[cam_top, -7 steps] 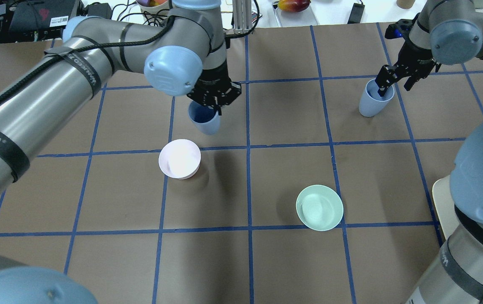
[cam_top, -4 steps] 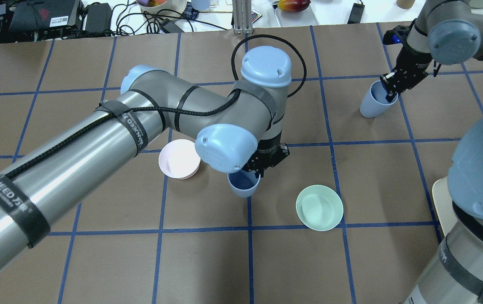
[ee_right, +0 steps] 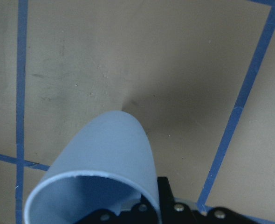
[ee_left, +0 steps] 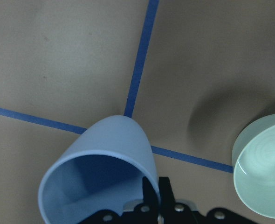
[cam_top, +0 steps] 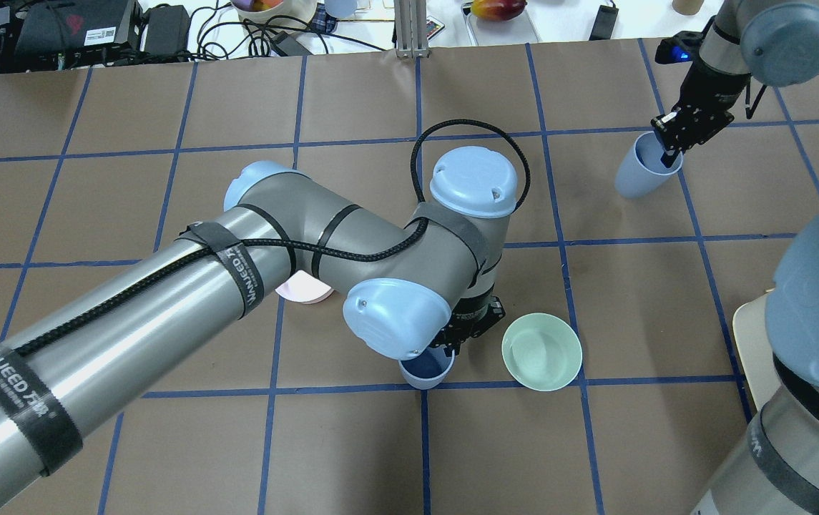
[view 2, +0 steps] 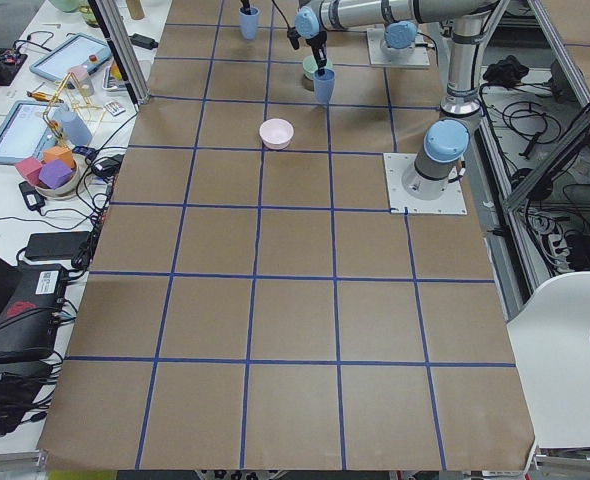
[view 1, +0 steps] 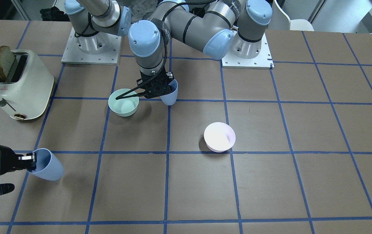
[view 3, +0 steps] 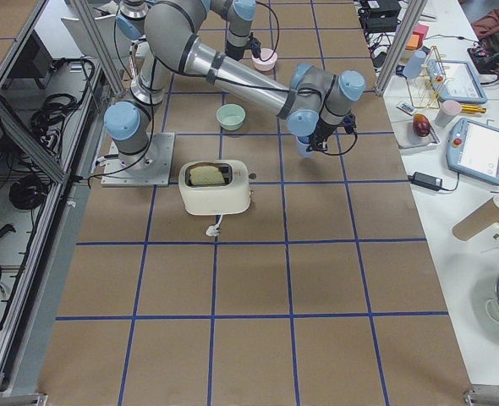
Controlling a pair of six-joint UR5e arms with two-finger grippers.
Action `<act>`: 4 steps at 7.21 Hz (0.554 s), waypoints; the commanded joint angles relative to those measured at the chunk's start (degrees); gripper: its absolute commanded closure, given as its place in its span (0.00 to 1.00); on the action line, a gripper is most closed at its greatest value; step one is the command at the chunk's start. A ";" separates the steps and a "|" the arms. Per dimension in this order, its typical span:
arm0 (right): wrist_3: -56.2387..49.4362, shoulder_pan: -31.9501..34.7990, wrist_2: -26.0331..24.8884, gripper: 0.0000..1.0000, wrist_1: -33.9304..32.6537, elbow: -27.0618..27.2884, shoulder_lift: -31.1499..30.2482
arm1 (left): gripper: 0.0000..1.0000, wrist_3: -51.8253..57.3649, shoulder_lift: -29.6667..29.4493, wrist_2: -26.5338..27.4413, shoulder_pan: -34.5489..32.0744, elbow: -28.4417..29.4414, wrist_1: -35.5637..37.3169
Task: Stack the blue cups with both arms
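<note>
Left arm (cam_top: 166, 300) stretched across table centre, wrist pointing down. Left gripper (cam_top: 450, 349) pinched on rim of blue cup (cam_top: 425, 370). Right arm (cam_top: 788, 34) extended far right. Right gripper (cam_top: 669, 146) angled, pinching rim of second blue cup (cam_top: 636, 175).

**What lies where**

The left arm's fingers (ee_left: 165, 189) pinch the wall of a pale-blue tapered plastic cup (cam_top: 425, 370). A mint-green round bowl (cam_top: 541, 352) stands just beside them on the brown paper worktop (cam_top: 352, 107), and a pale pink bowl (view 1: 219, 136) is near. Well apart, the right arm's fingers (ee_right: 164, 191) pinch the second pale-blue plastic cup (cam_top: 639, 170).
</note>
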 commanded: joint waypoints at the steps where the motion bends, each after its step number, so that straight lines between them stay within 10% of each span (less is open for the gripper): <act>1: -0.05 0.56 0.40 1.00 13.61 -6.99 -2.60 | 0.01 0.22 -0.55 0.01 -0.13 -0.07 0.41; 4: 0.92 1.61 1.53 1.00 17.72 -7.02 -5.43 | 0.00 3.27 3.56 0.36 2.05 1.86 0.41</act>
